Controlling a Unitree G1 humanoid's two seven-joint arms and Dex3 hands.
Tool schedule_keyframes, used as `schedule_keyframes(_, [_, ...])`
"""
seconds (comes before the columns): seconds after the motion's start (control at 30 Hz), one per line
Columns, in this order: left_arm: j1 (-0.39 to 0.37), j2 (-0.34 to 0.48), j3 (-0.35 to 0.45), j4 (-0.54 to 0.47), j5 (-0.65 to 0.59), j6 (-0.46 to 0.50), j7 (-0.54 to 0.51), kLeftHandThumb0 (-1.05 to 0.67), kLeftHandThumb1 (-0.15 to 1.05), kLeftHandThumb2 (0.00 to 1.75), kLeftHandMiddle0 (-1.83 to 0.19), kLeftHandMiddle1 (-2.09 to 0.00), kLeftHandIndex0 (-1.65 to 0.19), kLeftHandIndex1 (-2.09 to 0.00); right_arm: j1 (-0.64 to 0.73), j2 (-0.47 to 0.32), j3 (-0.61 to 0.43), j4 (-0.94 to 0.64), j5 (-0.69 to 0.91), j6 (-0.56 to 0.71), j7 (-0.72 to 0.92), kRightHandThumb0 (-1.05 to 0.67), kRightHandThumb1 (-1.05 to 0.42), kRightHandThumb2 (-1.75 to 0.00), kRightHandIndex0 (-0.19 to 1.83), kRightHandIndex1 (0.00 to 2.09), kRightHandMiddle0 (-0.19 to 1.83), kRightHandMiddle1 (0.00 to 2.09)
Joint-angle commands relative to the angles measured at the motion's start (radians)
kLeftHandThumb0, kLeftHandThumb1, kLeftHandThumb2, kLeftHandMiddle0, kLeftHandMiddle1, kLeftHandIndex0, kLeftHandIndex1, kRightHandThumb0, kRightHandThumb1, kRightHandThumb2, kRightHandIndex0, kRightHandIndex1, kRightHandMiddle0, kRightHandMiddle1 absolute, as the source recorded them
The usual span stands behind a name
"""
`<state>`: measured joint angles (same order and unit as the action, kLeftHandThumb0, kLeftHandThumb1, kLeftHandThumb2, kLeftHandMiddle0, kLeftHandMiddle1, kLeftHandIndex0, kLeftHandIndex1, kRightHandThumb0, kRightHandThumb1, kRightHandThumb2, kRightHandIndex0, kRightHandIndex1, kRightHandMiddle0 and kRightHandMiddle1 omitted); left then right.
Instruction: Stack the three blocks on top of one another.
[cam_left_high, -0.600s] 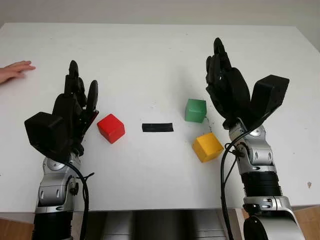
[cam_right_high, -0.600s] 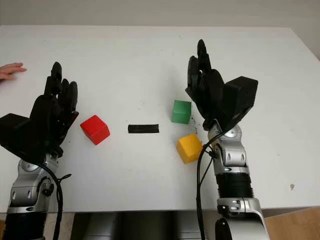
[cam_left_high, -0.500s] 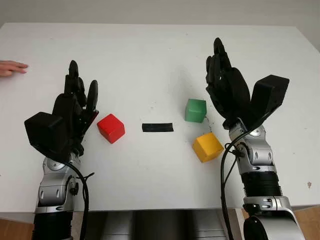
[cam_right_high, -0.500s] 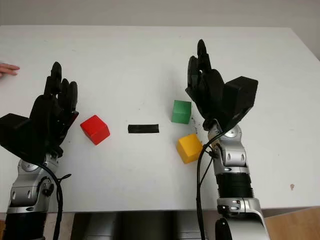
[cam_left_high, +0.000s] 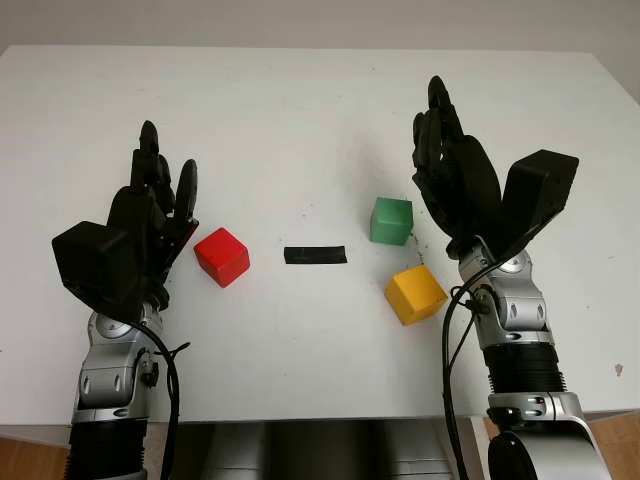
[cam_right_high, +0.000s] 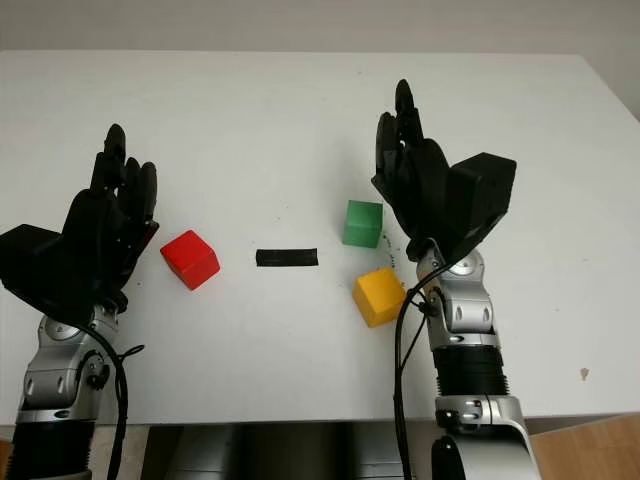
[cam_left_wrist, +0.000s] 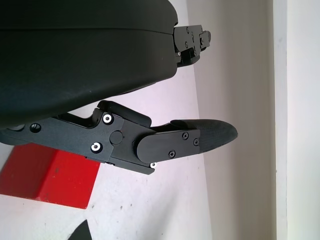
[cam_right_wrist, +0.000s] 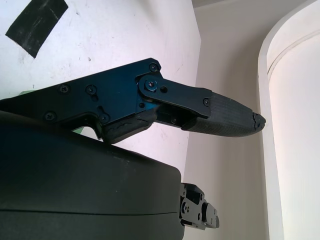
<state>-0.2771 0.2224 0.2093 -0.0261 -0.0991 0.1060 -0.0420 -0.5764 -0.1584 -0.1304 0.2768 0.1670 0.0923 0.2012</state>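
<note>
Three blocks lie apart on the white table (cam_left_high: 300, 110). The red block (cam_left_high: 222, 256) is left of centre, and its side also appears in the left wrist view as a red block (cam_left_wrist: 47, 175). A green block (cam_left_high: 391, 221) lies right of centre, with a yellow block (cam_left_high: 415, 294) just in front of it. My left hand (cam_left_high: 150, 205) is open, raised just left of the red block. On the other side, my right hand (cam_left_high: 445, 155) is open and raised just right of the green block. Neither hand holds anything.
A short strip of black tape (cam_left_high: 315, 255) lies on the table between the red and green blocks; it is also seen as black tape (cam_right_wrist: 36, 22) in the right wrist view. The table's front edge (cam_left_high: 320, 415) runs near the arms' bases.
A person's hand at the table's far left edge has pulled back out of view. My left hand has not moved. The blocks and right hand have not moved.
</note>
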Motion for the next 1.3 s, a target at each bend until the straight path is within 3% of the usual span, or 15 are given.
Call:
schedule_keyframes(0.0, [-0.008,0.024,0.008,-0.029,-0.001,0.002,-0.014,-0.64,1.05,0.51,0.16,-0.06,0.12,-0.06,-0.018,-0.012,-0.003,-0.007,0.001,-0.006,0.004,-0.77,-1.05,-0.73,-0.19,0.00,-0.19,0.00])
schedule_keyframes(0.2, [-0.017,0.129,0.036,-0.078,-0.005,0.019,-0.087,-0.61,1.05,0.37,-0.01,-0.10,-0.01,-0.12,-0.035,-0.008,-0.020,-0.003,0.016,-0.008,-0.007,-0.78,-1.05,-0.74,-0.19,0.00,-0.19,0.00])
schedule_keyframes(0.33, [-0.035,0.291,0.035,-0.080,0.036,0.022,-0.206,-0.56,1.05,0.24,-0.36,-0.13,-0.32,-0.25,-0.040,-0.010,-0.025,0.002,0.019,-0.008,-0.009,-0.79,-1.05,-0.74,-0.19,0.00,-0.19,0.00])
schedule_keyframes(0.5, [-0.074,0.466,0.026,-0.068,0.053,0.027,-0.371,-0.51,1.00,0.07,-0.49,-0.10,-0.44,-0.28,-0.039,-0.015,-0.031,-0.004,0.026,0.001,-0.007,-0.80,-1.05,-0.73,-0.19,0.00,-0.19,0.00])
schedule_keyframes(0.67, [-0.104,0.634,-0.040,-0.047,0.181,-0.088,-0.497,-0.45,0.95,0.04,-0.45,-0.07,-0.43,-0.28,-0.047,-0.019,-0.035,-0.007,0.032,0.008,-0.017,-0.81,-1.05,-0.74,-0.19,0.00,-0.19,0.00])
schedule_keyframes(0.83, [-0.135,0.723,-0.126,-0.055,0.309,-0.137,-0.576,-0.48,0.93,0.05,-0.24,-0.01,-0.35,-0.17,-0.051,-0.019,-0.033,-0.006,0.029,0.011,-0.026,-0.82,-1.05,-0.72,-0.19,0.00,-0.19,0.00])
schedule_keyframes(0.97, [-0.177,0.758,-0.211,-0.057,0.402,-0.181,-0.640,-0.46,0.90,0.04,-0.14,-0.01,-0.34,-0.14,-0.050,-0.019,-0.032,-0.007,0.032,0.012,-0.019,-0.81,-1.05,-0.72,-0.19,0.00,-0.19,0.00])
schedule_keyframes(1.17, [-0.205,0.761,-0.262,-0.091,0.489,-0.179,-0.696,-0.41,0.88,0.05,-0.06,-0.02,-0.33,-0.12,-0.046,-0.016,-0.026,-0.005,0.021,0.006,-0.027,-0.81,-1.05,-0.73,-0.19,0.00,-0.19,0.00])
schedule_keyframes(1.27, [-0.210,0.754,-0.272,-0.087,0.491,-0.225,-0.704,-0.34,0.87,0.05,-0.05,-0.03,-0.33,-0.10,-0.044,-0.020,-0.020,-0.006,0.008,0.006,-0.030,-0.81,-1.05,-0.73,-0.19,0.00,-0.19,0.00])
